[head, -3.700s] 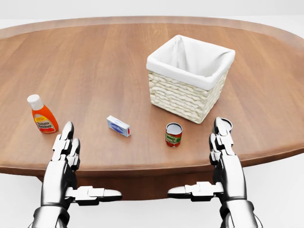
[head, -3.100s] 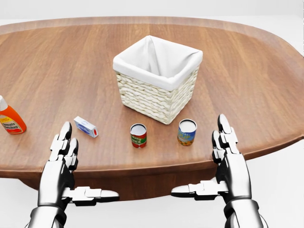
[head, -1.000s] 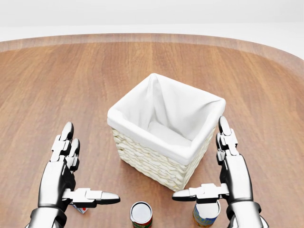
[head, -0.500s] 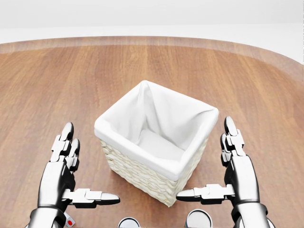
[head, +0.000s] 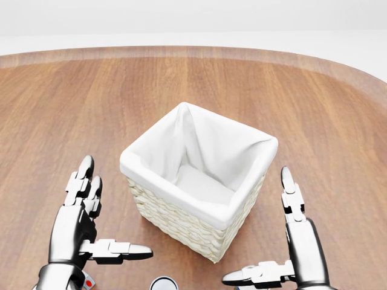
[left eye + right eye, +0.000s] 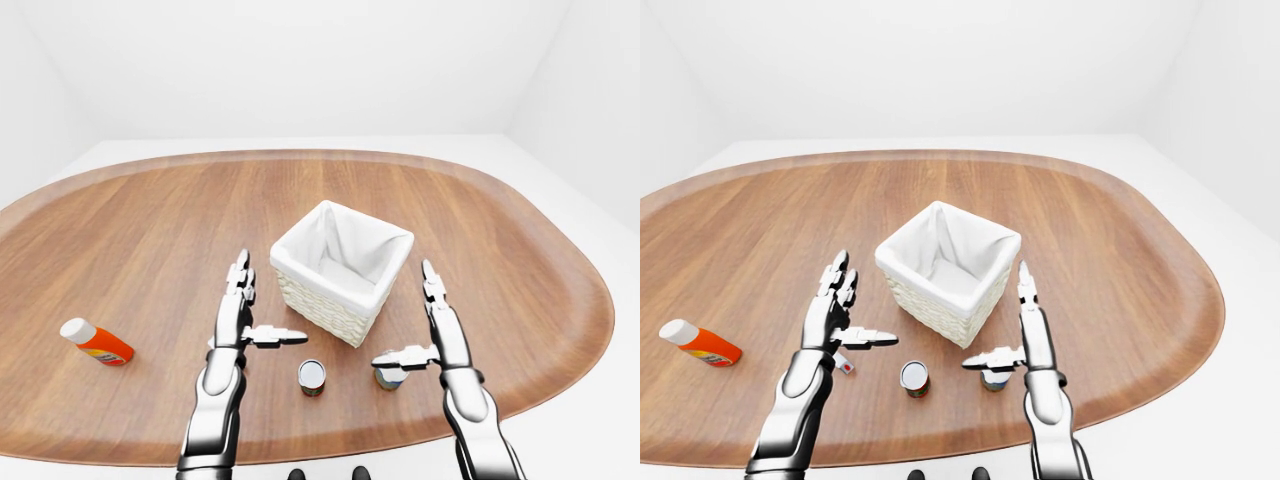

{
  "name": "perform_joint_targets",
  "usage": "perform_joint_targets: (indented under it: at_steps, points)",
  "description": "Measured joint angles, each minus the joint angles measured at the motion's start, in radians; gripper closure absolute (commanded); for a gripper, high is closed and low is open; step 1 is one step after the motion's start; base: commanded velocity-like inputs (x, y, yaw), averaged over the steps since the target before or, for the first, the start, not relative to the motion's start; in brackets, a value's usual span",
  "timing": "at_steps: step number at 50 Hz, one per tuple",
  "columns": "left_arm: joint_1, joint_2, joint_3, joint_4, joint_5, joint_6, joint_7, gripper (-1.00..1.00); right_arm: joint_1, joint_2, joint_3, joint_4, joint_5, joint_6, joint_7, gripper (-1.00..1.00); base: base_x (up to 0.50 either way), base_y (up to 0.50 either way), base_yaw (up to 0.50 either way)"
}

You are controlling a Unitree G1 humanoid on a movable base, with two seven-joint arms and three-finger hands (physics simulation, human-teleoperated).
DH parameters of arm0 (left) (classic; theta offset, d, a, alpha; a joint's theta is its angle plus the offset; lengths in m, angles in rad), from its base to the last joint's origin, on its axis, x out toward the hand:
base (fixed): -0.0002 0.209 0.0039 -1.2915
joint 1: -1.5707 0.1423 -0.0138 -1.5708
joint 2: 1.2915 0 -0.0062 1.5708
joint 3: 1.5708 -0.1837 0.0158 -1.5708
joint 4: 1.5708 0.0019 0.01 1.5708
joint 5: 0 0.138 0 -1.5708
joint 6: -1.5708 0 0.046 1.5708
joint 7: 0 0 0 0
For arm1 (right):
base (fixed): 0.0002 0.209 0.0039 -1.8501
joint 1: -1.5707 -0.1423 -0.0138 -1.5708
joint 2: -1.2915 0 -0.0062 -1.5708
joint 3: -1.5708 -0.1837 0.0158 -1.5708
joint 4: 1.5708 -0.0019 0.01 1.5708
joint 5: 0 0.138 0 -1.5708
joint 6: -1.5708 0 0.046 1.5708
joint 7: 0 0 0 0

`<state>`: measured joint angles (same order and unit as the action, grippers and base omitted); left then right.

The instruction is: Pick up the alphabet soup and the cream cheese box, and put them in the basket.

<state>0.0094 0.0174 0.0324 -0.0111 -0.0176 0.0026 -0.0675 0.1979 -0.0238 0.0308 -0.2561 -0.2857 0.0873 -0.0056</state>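
The white-lined wicker basket [image 5: 199, 187] stands mid-table. Below it in the left-eye view stand a red-and-green can [image 6: 312, 377] and a blue-and-yellow can [image 6: 388, 378]; I cannot read the labels to tell which is the alphabet soup. The small cream cheese box [image 6: 843, 365] lies under my left hand's thumb. My left hand [image 5: 115, 208] is open, left of the basket. My right hand [image 5: 257, 226] is open, right of the basket, its thumb over the blue can. Neither hand touches anything.
An orange bottle with a white cap [image 6: 95, 342] lies far left on the oval wooden table [image 6: 150, 230]. The table's near edge runs just below the cans in both eye views. White floor and walls surround the table.
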Motion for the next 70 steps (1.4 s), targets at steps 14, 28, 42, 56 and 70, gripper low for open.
perform_joint_targets:
  at_steps: [14, 28, 42, 56, 70]
  points:
    - [-0.003, 0.002, 0.005, -0.005, -0.011, 0.009, 0.0, -1.0, 0.163, -0.01, 0.022, -0.022, -0.104, -0.018, -0.055, -1.0, 0.0, 0.0, 0.0]
    - [-0.012, 0.004, 0.015, -0.01, -0.037, 0.024, -0.003, -1.0, 0.262, -0.01, -0.004, 0.073, -0.159, -0.075, -0.084, -1.0, 0.0, 0.0, 0.0]
    - [-0.015, 0.005, 0.017, -0.015, -0.045, 0.031, -0.001, -1.0, 0.244, -0.007, -0.007, 0.141, -0.176, -0.08, -0.079, -1.0, 0.0, 0.0, 0.0]
    - [-0.018, 0.006, 0.019, -0.015, -0.048, 0.032, -0.001, -1.0, 0.179, -0.01, 0.003, 0.253, -0.164, -0.081, -0.084, -1.0, 0.0, 0.0, 0.0]
    - [-0.019, 0.006, 0.02, -0.016, -0.05, 0.035, 0.0, -1.0, 0.101, -0.012, -0.002, 0.358, -0.125, -0.028, -0.066, -1.0, 0.0, 0.0, 0.0]
